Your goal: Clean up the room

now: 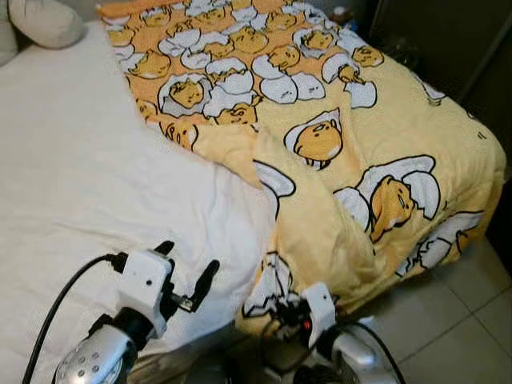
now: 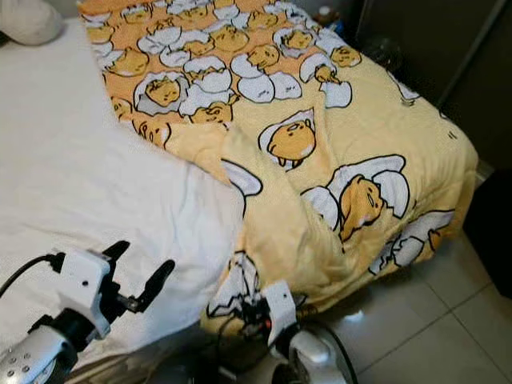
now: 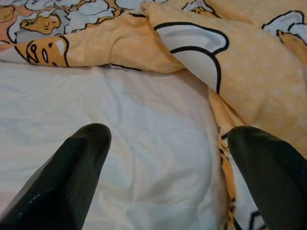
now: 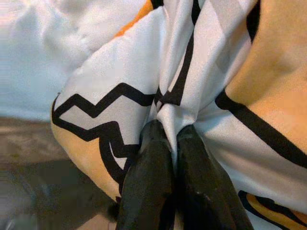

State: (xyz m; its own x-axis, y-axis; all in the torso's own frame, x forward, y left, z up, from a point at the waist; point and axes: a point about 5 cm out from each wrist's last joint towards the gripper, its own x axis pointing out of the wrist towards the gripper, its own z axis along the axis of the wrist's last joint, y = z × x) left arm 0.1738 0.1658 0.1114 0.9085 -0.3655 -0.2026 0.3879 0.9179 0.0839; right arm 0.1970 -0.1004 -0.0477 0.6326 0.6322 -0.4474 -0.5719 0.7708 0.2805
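Observation:
A yellow blanket [image 1: 376,136] printed with egg cartoon figures covers the right half of the bed, its left edge bunched in a fold [image 1: 264,172]. My right gripper [image 4: 173,143] is shut on the blanket's lower corner [image 1: 268,300] at the bed's front edge, pinching a pleat of cloth between its fingers. My left gripper [image 1: 186,276] hovers open above the white sheet [image 1: 72,184], just left of that corner. In the left wrist view its fingertips [image 3: 91,139] stand wide apart over the sheet, the blanket's edge [image 3: 192,48] beyond them.
A pale pillow [image 1: 48,20] lies at the bed's far left corner. Tiled floor [image 1: 456,328] runs along the right of the bed. Dark furniture [image 1: 448,40] stands at the back right, close to the bed.

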